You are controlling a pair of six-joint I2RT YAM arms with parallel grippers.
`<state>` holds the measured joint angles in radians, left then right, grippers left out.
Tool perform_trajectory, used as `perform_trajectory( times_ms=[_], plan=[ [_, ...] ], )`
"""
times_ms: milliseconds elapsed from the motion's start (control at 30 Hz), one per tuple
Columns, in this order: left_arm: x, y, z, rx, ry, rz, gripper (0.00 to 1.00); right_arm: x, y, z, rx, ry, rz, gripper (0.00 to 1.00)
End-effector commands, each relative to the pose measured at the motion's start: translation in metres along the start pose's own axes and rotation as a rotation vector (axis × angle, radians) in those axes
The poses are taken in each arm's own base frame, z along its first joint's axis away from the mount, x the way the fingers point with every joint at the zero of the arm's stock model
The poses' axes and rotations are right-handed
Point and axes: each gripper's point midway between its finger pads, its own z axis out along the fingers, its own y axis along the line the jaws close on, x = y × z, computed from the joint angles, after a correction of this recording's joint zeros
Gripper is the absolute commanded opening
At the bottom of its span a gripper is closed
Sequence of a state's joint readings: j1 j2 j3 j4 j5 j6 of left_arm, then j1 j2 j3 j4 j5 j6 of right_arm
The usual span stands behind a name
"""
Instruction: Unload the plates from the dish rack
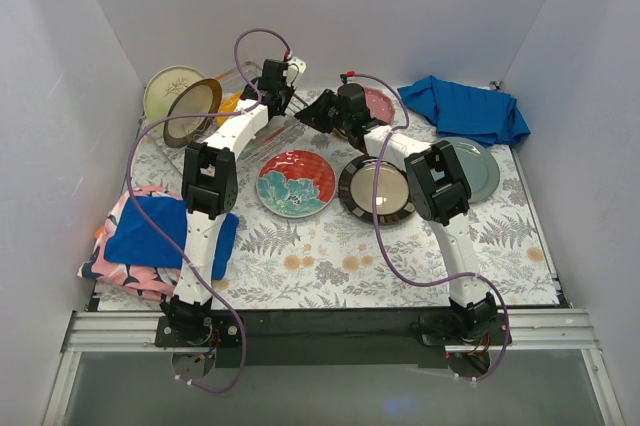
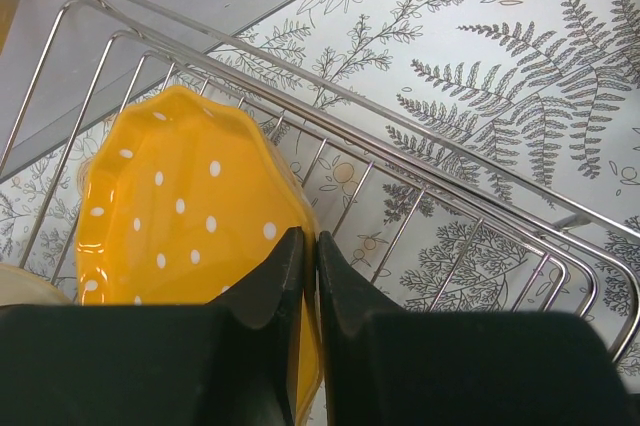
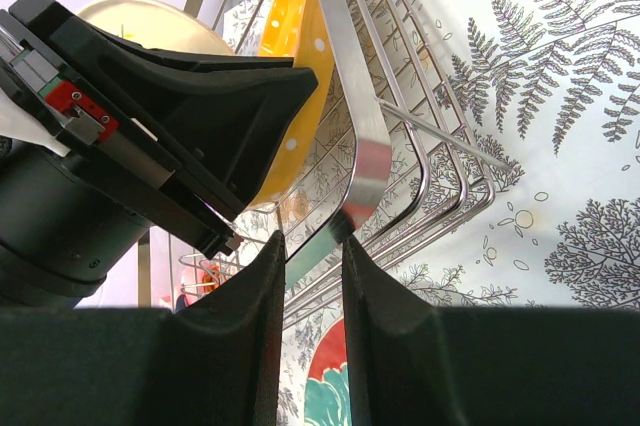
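A blue cloth [image 1: 165, 231] is laid at the left of the table [image 1: 330, 266]. The orange dotted plate [image 2: 180, 206], in the dish rack [image 3: 345, 76], is clamped at its rim by the left tool [image 2: 308, 236]. The rack's rim is pinched by the right tool [image 3: 313, 241]. A floral plate [image 1: 296, 183], a dark-rimmed plate [image 1: 377, 189] and a grey-teal plate [image 1: 470, 168] are laid flat rightwards.

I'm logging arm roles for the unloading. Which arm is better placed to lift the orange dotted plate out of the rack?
Left. The left gripper is closed on the rim of the orange dotted plate, which stands in the dish rack; the right gripper pinches the rack's rim, apparently steadying it.
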<state>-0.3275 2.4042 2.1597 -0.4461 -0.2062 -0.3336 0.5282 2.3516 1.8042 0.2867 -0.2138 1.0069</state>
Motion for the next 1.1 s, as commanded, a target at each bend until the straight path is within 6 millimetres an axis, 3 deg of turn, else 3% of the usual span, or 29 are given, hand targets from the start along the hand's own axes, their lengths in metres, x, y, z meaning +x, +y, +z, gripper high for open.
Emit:
perform_trajectory(
  times_ms=[0,233,467,767,1067],
  plan=[
    [-0.076,0.073,-0.071,-0.157,-0.171,-0.033,0.0,-0.005,-0.042,0.005,0.095,-0.005,-0.069,0.01],
    [-0.086,0.079,-0.082,-0.165,-0.202,-0.036,0.0,-0.014,-0.026,0.002,0.078,-0.03,-0.065,0.01],
    [-0.084,0.088,-0.085,-0.181,-0.197,-0.043,0.0,-0.021,-0.016,-0.008,0.099,-0.036,-0.062,0.01],
    [-0.08,0.103,-0.092,-0.21,-0.198,-0.059,0.0,-0.042,0.028,-0.026,0.039,-0.088,-0.104,0.12],
    [-0.078,0.12,-0.099,-0.234,-0.203,-0.092,0.0,-0.042,0.045,-0.015,-0.032,-0.083,-0.142,0.18]
  ],
)
